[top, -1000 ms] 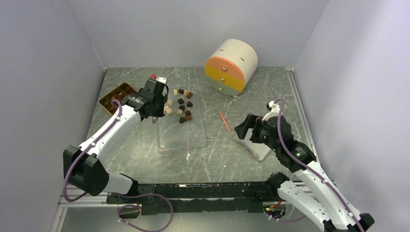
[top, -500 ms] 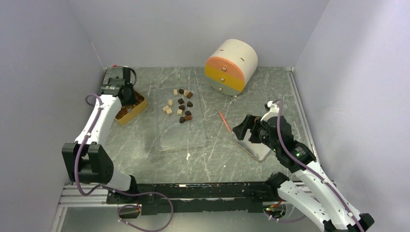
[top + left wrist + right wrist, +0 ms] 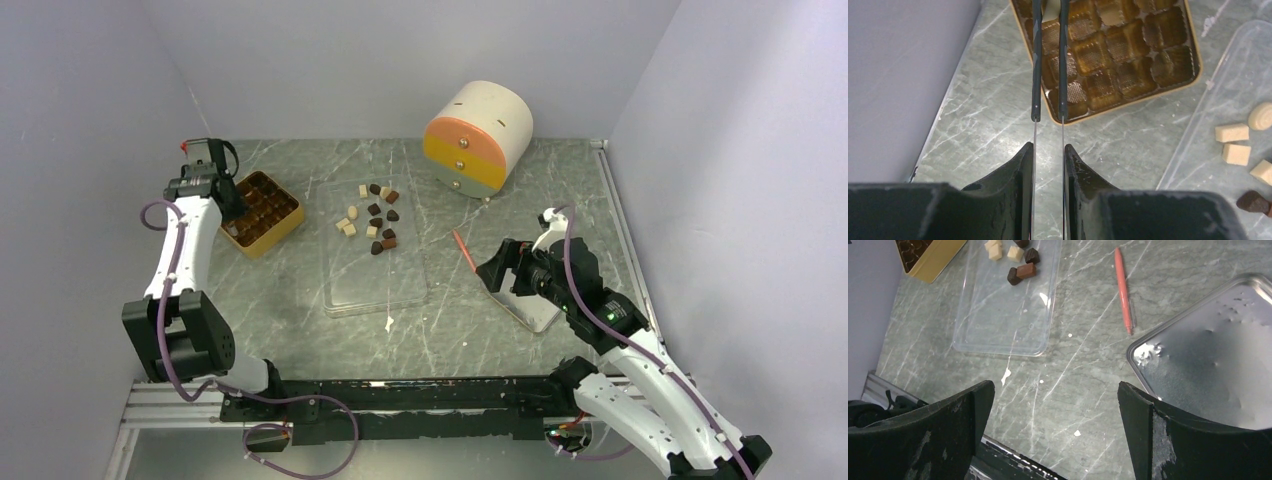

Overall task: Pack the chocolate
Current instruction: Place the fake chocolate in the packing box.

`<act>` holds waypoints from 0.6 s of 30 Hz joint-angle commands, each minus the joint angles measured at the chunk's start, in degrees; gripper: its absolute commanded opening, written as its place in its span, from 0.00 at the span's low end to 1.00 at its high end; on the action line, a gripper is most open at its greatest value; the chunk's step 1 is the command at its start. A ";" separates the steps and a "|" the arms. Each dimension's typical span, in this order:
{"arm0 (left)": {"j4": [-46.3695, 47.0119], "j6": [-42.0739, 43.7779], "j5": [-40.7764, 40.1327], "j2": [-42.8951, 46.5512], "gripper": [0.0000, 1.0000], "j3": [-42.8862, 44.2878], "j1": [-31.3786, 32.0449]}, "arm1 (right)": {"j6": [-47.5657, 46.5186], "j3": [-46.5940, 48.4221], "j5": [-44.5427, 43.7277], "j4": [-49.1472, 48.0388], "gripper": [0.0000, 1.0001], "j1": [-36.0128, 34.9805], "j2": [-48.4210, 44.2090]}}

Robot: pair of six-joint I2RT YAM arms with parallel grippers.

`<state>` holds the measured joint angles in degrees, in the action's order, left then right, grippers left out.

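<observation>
The chocolate pieces, dark brown, mid-brown and cream, lie clustered on a clear plastic sheet. Some show in the left wrist view and in the right wrist view. The golden-brown compartmented tray sits at the far left. My left gripper is above its left part, shut on thin tweezers. The tweezer tips reach over the tray with a cream piece between them at the frame's top edge. My right gripper is open and empty above the table.
An orange-red stick lies right of the clear sheet, also seen from the right wrist. A shiny metal tray lies under my right arm. A cream, orange and yellow cylinder box stands at the back. Walls close in left and right.
My left gripper has swung from the chocolate cluster leftwards to the golden tray and on to its far-left side. My right arm has shifted slightly.
</observation>
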<state>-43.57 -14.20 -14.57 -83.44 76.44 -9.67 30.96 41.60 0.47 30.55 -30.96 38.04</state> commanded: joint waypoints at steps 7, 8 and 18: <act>3.67 0.54 0.34 -3.43 0.23 4.50 -5.05 | -3.13 2.41 0.29 -2.35 1.00 -0.14 -0.40; 3.89 0.44 0.53 -3.90 0.23 4.77 -5.17 | -3.20 2.43 0.25 -2.33 1.00 -0.20 -0.50; 5.13 0.15 2.13 -5.76 0.27 3.46 -5.99 | -3.89 3.41 -0.21 -2.57 1.00 -0.15 0.78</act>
<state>-41.39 -14.26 -13.47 -89.84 79.20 -15.20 28.42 42.24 0.51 30.17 -30.96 38.46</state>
